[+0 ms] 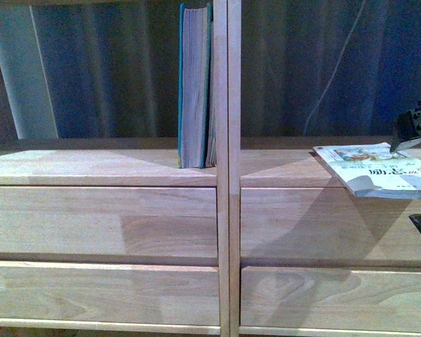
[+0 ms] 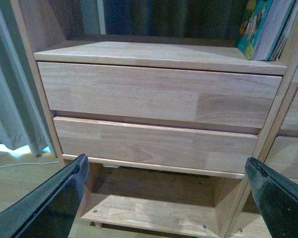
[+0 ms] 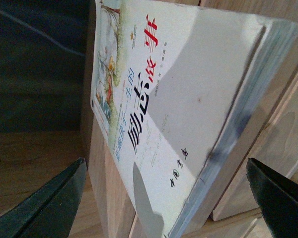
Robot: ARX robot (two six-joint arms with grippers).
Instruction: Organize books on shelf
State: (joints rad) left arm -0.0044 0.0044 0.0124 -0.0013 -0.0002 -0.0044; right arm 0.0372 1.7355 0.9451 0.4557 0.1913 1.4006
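Note:
A thick teal book (image 1: 195,88) stands upright in the left compartment of the light wood shelf (image 1: 105,225), leaning on the central divider; its cover also shows in the left wrist view (image 2: 256,25). A thin white paperback (image 1: 375,168) lies flat on the right compartment's board, overhanging the front edge. My right gripper (image 1: 403,184) is open at that overhanging corner, one finger above and one below. In the right wrist view the paperback (image 3: 179,89) lies between the spread fingers (image 3: 54,203), untouched. My left gripper (image 2: 166,168) is open and empty, facing the shelf's left drawer fronts (image 2: 154,94).
Dark curtains hang behind the shelf, with a thin white cable (image 1: 333,70) across them. A grey curtain (image 2: 15,99) and a floor cable (image 2: 20,166) are left of the unit. Below the drawers is a low open compartment (image 2: 149,208).

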